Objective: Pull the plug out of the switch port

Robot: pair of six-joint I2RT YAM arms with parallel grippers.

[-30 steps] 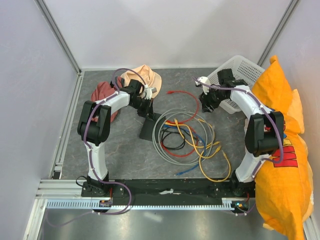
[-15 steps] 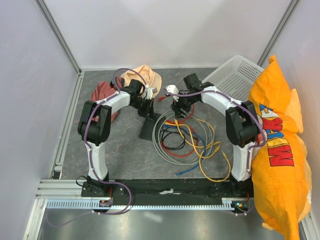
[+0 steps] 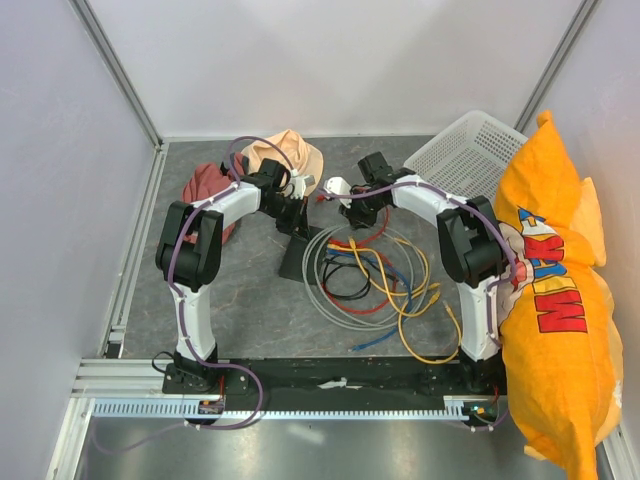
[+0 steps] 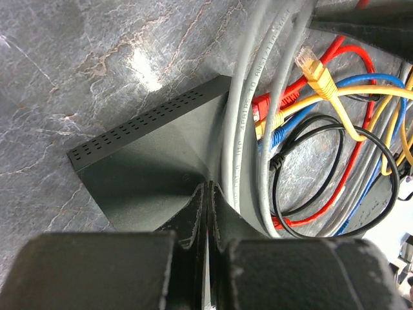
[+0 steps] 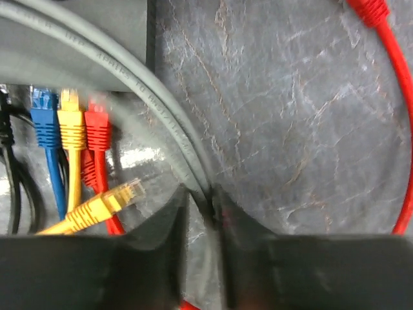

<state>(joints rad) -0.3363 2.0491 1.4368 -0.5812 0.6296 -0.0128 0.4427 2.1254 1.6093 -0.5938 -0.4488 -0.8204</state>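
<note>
left pincer closer, switch (image 3: pixel 297 258) lengthwise near-far

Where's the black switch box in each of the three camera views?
Top view: the switch lies at centre, left of the grey cable coil.
Left wrist: switch at centre-left.
Right wrist: switch in the top left corner.
Shared landmark: that grey cable, running past its ports.

switch (image 4: pixel 148 174): matt black casing | table (image 4: pixel 84 58): grey stone-look, faint sheen | cables (image 4: pixel 248 129): smooth plastic jackets | basket (image 3: pixel 470 150): white plastic lattice
</note>
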